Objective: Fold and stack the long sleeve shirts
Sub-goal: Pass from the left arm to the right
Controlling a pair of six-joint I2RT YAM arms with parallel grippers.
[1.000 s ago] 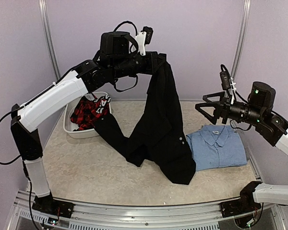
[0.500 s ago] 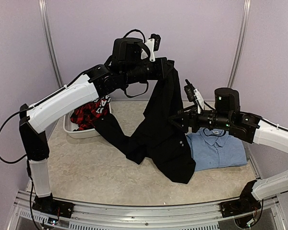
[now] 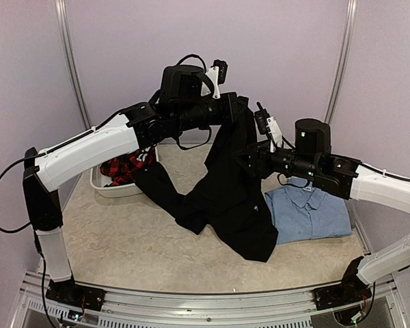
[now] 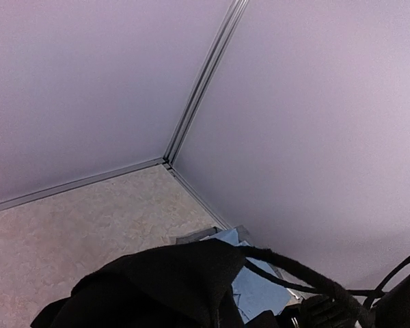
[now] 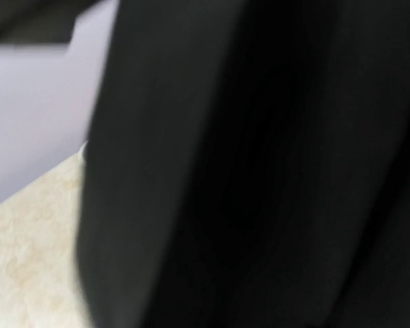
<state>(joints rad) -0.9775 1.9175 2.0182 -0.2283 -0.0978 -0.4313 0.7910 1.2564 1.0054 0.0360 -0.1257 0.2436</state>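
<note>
My left gripper is raised high at the back and shut on the top of the black long sleeve shirt. The shirt hangs down from it, its lower part and a sleeve lying on the table. My right gripper is pressed against the hanging cloth's right edge at mid height. Black cloth fills the right wrist view and hides the fingers. The light blue long sleeve shirt lies folded on the table at the right, under my right arm. In the left wrist view it shows as the blue shirt below black cloth.
A white basket holding red plaid cloth stands at the back left of the table. Lilac walls with metal posts close in the back and sides. The marbled tabletop ends at a metal rail in front.
My right arm has swung left from above the blue shirt to the hanging black shirt. My left arm shifted a little to the right, still holding the shirt up.
</note>
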